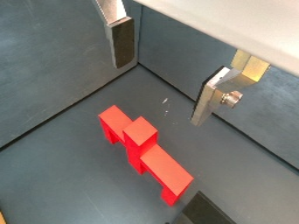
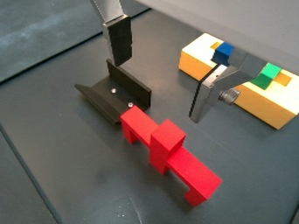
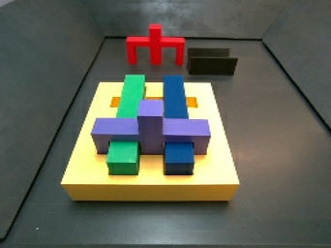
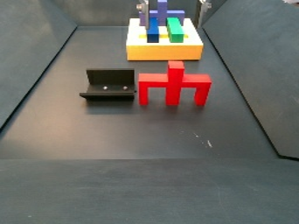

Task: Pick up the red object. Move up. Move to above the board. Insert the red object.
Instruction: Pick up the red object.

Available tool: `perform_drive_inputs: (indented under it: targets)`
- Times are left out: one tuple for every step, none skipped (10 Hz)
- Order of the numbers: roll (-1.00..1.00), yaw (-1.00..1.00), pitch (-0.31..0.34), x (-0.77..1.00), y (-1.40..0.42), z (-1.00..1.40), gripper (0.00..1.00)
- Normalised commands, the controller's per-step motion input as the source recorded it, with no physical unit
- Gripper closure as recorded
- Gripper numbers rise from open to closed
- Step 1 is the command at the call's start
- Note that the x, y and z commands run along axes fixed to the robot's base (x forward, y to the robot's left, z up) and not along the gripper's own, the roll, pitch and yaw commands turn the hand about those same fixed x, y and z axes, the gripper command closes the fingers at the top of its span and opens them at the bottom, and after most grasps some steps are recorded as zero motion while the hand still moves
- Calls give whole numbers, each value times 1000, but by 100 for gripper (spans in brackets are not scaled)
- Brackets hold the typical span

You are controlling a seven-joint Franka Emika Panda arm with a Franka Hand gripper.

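Note:
The red object (image 1: pixel 142 149) is a comb-shaped piece standing upright on the dark floor; it also shows in a wrist view (image 2: pixel 163 149) and in both side views (image 3: pixel 157 45) (image 4: pixel 176 86). My gripper (image 1: pixel 167 70) (image 2: pixel 163 68) hangs above the floor, open and empty, with its fingers (image 1: pixel 121 39) wide apart. The red object lies lower down, outside the gap and touching neither finger. The yellow board (image 3: pixel 149 184) (image 4: pixel 163 52) (image 2: pixel 198 57) carries purple, blue and green pieces. I can make the gripper's fingers out at the top edge of one side view.
The fixture (image 2: pixel 117 92) (image 3: pixel 214 62) (image 4: pixel 108 85) stands right beside the red object. Dark walls enclose the floor on all sides.

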Motion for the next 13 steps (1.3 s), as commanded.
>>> perform_drive_inputs:
  targets:
    - [-41,0,-46,0,0,-194,0]
    - [-84,0,-157,-74,-126,-591,0]
    - [-77,0,-181,-117,-91,-791,0]
    - [-59,0,-176,-151,-69,-843,0]
    - [-63,-20,-189,-209,0,-823,0]
    - [-99,-49,-194,-243,0,-757,0]
    - [-150,-23,-194,-140,0,-671,0]
    - [-167,-3,-176,-6,0,-574,0]
    - [-173,0,-153,0,0,-466,0]
    - [-166,0,-123,0,0,-277,0]
    - [-107,0,-67,0,0,-103,0]
    - [-41,-97,-4,0,-17,-17,0]
    - [-14,-143,-17,0,-3,-111,0]
